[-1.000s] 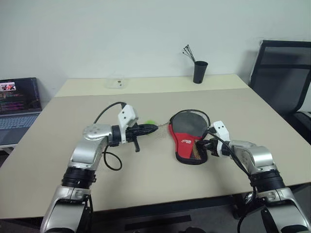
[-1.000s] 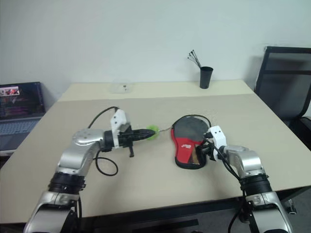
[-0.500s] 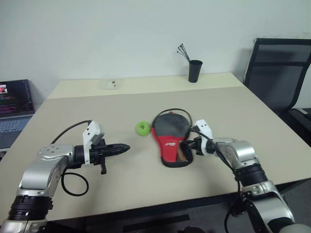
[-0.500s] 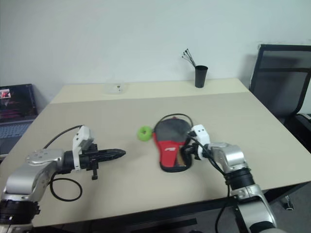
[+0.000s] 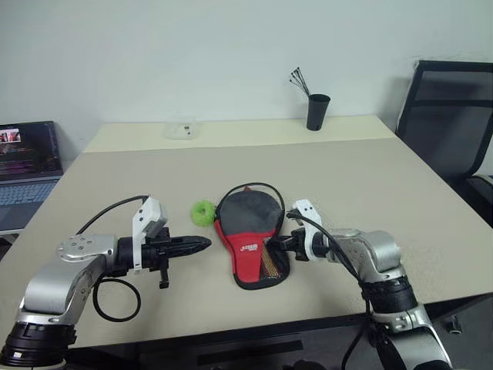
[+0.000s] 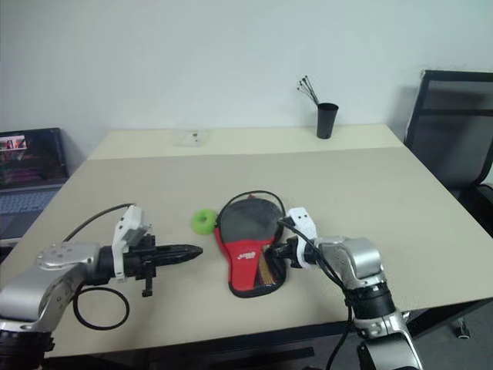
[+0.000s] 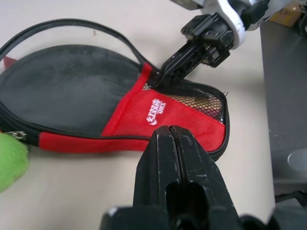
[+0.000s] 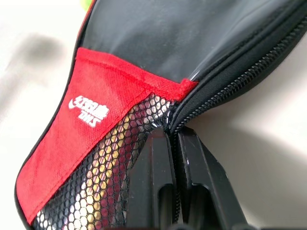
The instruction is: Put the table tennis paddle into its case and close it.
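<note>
Both arms have drawn back toward the robot since a second ago, and the case (image 5: 250, 240) has slid along the desk (image 5: 370, 185) with the right pincer (image 5: 281, 243). That right pincer is clenched on the case's zipped edge beside the mesh pocket. Just off the left pincer's (image 5: 202, 243) tip lies the case's red side; this pincer is clenched on nothing. A green ball (image 5: 203, 213) sits just beyond the left pincer, touching the case's rounded end.
</note>
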Available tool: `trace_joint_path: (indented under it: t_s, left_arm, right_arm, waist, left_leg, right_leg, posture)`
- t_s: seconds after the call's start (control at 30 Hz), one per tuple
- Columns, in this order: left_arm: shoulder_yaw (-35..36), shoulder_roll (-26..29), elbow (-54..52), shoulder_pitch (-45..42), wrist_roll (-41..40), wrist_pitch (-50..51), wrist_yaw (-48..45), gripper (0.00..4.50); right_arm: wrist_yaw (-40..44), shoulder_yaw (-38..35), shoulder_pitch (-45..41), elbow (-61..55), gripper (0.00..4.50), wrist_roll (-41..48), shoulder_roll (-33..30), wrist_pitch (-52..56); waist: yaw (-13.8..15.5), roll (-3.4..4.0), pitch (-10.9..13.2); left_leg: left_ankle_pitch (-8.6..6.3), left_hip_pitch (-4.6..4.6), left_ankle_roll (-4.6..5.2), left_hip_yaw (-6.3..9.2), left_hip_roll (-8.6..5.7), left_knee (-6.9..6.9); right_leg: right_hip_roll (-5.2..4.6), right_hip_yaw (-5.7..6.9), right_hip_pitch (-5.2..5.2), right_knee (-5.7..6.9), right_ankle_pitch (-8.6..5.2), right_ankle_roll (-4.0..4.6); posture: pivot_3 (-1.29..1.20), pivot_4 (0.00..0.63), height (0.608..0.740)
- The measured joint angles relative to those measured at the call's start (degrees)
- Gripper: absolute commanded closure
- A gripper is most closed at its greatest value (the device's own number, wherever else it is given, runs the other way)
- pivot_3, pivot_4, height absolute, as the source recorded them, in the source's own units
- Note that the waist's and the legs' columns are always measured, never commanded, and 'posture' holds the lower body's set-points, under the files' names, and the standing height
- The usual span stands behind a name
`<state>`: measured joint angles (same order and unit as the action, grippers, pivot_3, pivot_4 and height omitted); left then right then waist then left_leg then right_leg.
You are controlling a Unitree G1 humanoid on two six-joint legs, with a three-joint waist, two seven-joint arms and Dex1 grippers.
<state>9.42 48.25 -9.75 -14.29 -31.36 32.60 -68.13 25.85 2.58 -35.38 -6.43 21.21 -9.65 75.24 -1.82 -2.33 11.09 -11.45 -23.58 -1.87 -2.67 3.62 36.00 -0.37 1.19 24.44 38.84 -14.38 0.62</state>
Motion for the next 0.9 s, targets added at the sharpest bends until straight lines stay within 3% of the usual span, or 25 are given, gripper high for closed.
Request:
trace_joint_path:
  t_s: [0.33,0.9]
  left_arm:
    - [-0.90,0.38,-0.53,-1.19,-0.19,0.46,-1.27,4.50]
    - [-4.35,0.39,1.85,-5.63,0.06,-0.56,-2.82,4.50]
  right_arm:
    - [-7.13,-6.37,7.39,-18.90,4.47,2.34,5.21,16.14]
    - [-16.90,-9.57,16.98,-27.29,4.47,11.27,9.35,16.82]
  waist:
    - [0.05,-0.01,0.00]
    - [0.02,-0.01,-0.01]
  left_leg:
    - [-0.01,-0.01,-0.01,-0.06,-0.01,0.00]
    - [-0.02,-0.23,-0.01,-0.18,-0.01,0.00]
  right_leg:
    - [0.01,-0.01,0.04,-0.01,-0.02,0.02]
    - [0.04,-0.03,0.25,-0.06,-0.01,0.01]
  posture:
    - [0.00,0.150,0.740]
    - [0.00,0.150,0.740]
